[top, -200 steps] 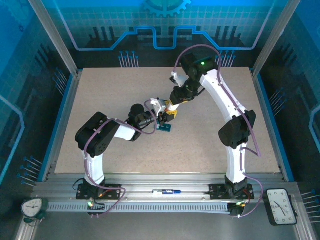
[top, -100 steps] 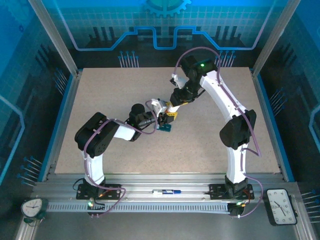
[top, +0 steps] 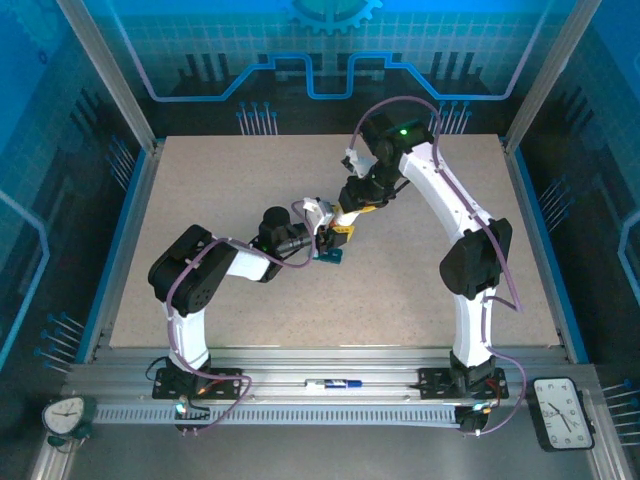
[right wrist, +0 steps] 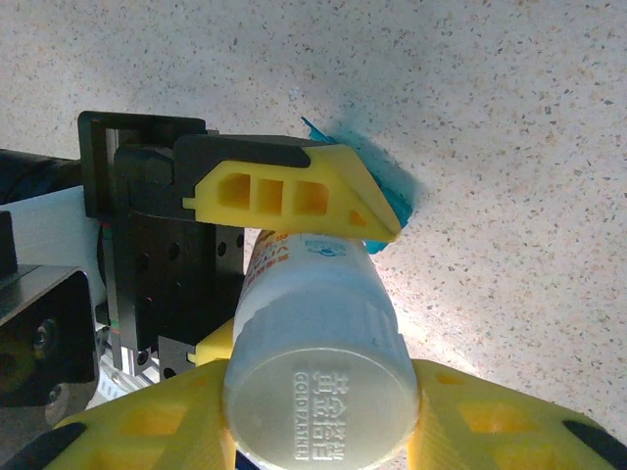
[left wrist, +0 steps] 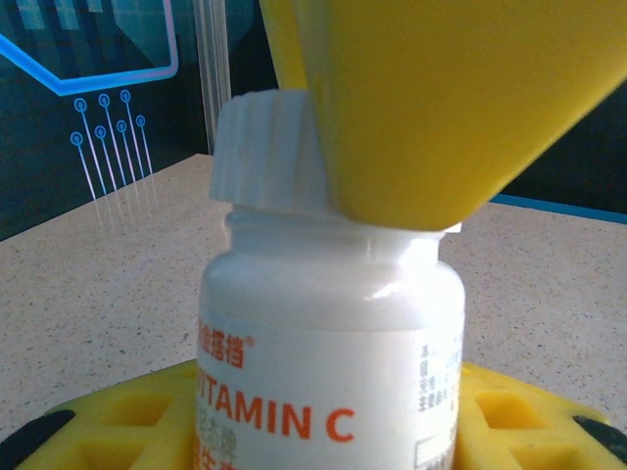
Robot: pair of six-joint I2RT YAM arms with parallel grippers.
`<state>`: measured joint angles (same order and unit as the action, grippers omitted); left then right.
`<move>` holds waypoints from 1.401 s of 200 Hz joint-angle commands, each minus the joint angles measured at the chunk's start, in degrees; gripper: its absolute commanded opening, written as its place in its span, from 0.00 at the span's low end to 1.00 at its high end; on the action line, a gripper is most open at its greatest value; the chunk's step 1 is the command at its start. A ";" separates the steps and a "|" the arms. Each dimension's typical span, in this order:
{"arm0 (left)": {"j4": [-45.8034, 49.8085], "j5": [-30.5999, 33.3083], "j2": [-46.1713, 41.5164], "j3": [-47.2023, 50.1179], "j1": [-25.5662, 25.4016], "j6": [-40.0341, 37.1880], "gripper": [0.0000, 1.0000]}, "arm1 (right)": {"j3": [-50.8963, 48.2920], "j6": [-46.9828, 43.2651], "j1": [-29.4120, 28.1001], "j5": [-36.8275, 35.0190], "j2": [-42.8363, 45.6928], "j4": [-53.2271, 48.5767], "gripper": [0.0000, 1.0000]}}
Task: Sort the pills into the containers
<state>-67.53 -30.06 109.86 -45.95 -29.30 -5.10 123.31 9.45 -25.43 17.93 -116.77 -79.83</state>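
Looks like the cap-removal step, with no pills out yet. Grips the white vitamin bottle (left wrist: pixel 333 372) (top: pixel 345 222) in the left hand (top: pixel 322 238) at the centre of the top view. Clamps the ribbed cap (right wrist: pixel 318 397) from above with the right hand. Leaves the teal pill box (top: pixel 329 257) on the tabletop (top: pixel 200 200), just below both hands. Calls next for a twist and lift of the cap, bottle held steady.

Left arm (top: pixel 200 275) is reaching forward and right with elbow folded low; left gripper (top: pixel 325 240) is clamping a Vitamin C bottle (left wrist: pixel 323 343) between yellow fingers (right wrist: pixel 284 196). Right arm (top: pixel 450 200) is arching high and angling back toward centre, wrist pointing down; right gripper (top: pixel 352 210) is pinching the bottle's cap (right wrist: pixel 321 397), fingers (right wrist: pixel 490 421) pressing both sides.
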 commanded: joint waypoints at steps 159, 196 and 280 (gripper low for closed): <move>-5.61 0.52 -2.10 -1.19 -0.42 -0.39 0.00 | 2.42 3.47 0.54 4.01 2.98 3.43 0.75; -5.78 0.71 -2.52 -1.23 -0.42 0.29 0.00 | 1.06 3.68 1.84 3.35 6.76 5.12 0.81; -8.28 -1.01 -4.16 -3.62 0.80 10.75 0.00 | -19.54 9.48 10.33 9.86 24.62 30.05 0.85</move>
<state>-71.92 -29.43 108.55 -46.59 -29.23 -0.36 109.58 16.21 -17.08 24.08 -95.66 -61.32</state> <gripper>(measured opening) 0.454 0.848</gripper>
